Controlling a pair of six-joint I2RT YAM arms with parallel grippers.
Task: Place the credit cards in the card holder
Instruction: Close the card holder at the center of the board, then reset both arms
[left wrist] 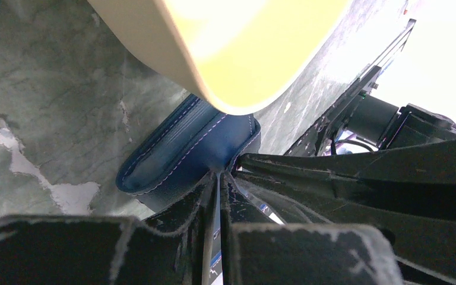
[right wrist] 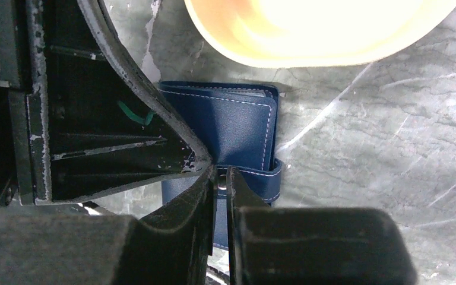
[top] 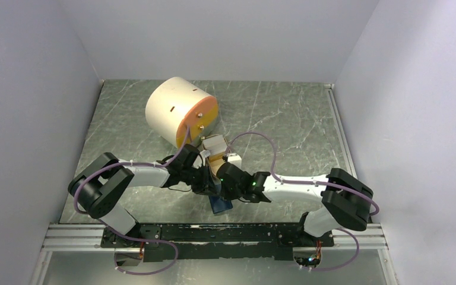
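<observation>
The dark blue card holder (right wrist: pixel 231 127) lies folded shut on the table, just below the tan dish; it also shows in the left wrist view (left wrist: pixel 178 154) and in the top view (top: pixel 221 205). A thin grey edge (right wrist: pixel 246 91) shows at its far side; otherwise the credit cards are hidden. My right gripper (right wrist: pixel 221 178) is shut on the holder's closing tab (right wrist: pixel 261 178). My left gripper (left wrist: pixel 222 176) is shut at the holder's middle, right beside the right gripper. In the top view the left gripper (top: pixel 206 178) and right gripper (top: pixel 219 178) meet over the holder.
A big cream cylinder with an orange face (top: pixel 181 113) lies at the back left of the table. The tan oval dish (top: pixel 215 149) sits just behind the grippers; it also fills the top of the right wrist view (right wrist: pixel 320 29) and of the left wrist view (left wrist: pixel 231 53). White walls enclose the table.
</observation>
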